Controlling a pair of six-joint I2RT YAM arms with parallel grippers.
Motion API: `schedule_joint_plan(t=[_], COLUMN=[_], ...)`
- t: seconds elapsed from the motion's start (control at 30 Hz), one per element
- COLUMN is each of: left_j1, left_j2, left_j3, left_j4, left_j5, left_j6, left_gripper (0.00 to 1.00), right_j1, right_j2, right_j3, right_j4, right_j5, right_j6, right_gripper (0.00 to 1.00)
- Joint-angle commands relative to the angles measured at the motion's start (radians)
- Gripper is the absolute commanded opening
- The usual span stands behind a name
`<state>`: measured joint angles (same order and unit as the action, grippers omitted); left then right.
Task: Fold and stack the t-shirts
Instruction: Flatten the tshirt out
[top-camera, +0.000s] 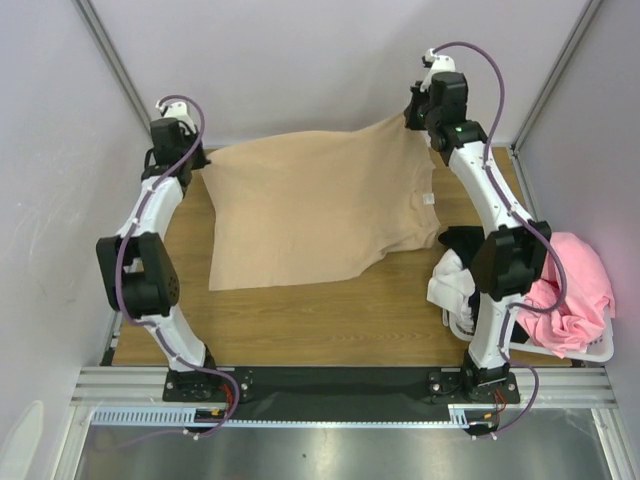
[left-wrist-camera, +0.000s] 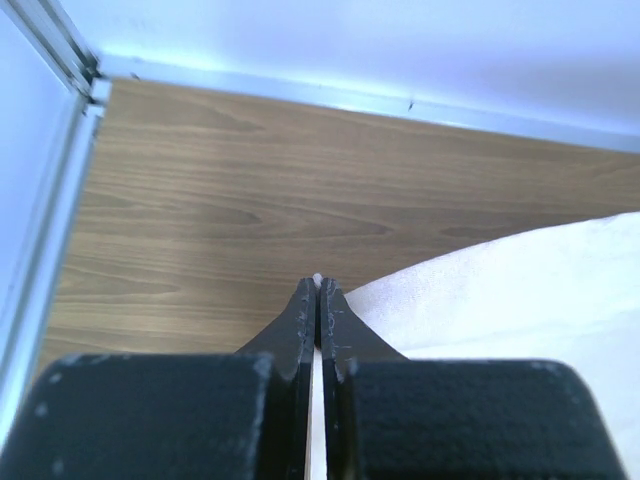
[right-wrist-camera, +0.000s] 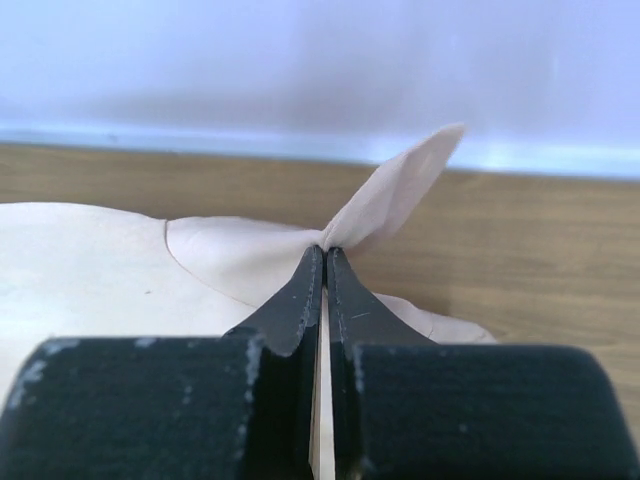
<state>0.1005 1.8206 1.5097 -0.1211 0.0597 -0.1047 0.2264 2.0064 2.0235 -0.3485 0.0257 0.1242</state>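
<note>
A light tan t-shirt (top-camera: 310, 205) hangs from both my grippers over the wooden table (top-camera: 330, 320). My left gripper (top-camera: 197, 163) is shut on its far left corner. In the left wrist view the jaws of that gripper (left-wrist-camera: 318, 287) are pressed together with a sliver of cloth at their tip, and the shirt (left-wrist-camera: 500, 290) stretches away to the right. My right gripper (top-camera: 408, 120) is shut on the far right corner, lifted well off the table. In the right wrist view a tan flap (right-wrist-camera: 400, 195) sticks out past its closed gripper tips (right-wrist-camera: 325, 252).
At the right edge a white laundry basket (top-camera: 590, 352) holds a pink shirt (top-camera: 575, 285). A white shirt (top-camera: 450, 285) and a black one (top-camera: 460, 240) spill from it beside the right arm. Walls stand close behind both grippers.
</note>
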Motion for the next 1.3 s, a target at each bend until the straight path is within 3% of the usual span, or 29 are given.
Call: schedule_joint_plan(t=[0.0,0.67,1.0,1.27], left_j1=[0.008,0.008,0.01,0.01], left_j2=[-0.121,-0.655,-0.805,-0.906], left_j3=[-0.02,-0.031,0.122,0.216], left_j4=[0.049,0.034,-0.155,-0.313], left_j5=[0.002,-0.106,-0.202,-0.284], left_j6=[0.036,0.014,0.025,0.007], left_gripper=[0.01,0.0,0.0,0.0], right_j1=[-0.001,0.079,0.278,0.395], right_j2=[-0.098,-0.578,-0.753,-0.814], right_j3=[-0.006,-0.085,-0.068,0.067], right_j4=[0.051,0.032,-0.026,-0.136], right_j5=[-0.013,0.034,0.195,0.279], right_j6=[-0.034,-0.121,-0.264,-0.308], right_gripper=[0.0,0.0,0.0,0.0])
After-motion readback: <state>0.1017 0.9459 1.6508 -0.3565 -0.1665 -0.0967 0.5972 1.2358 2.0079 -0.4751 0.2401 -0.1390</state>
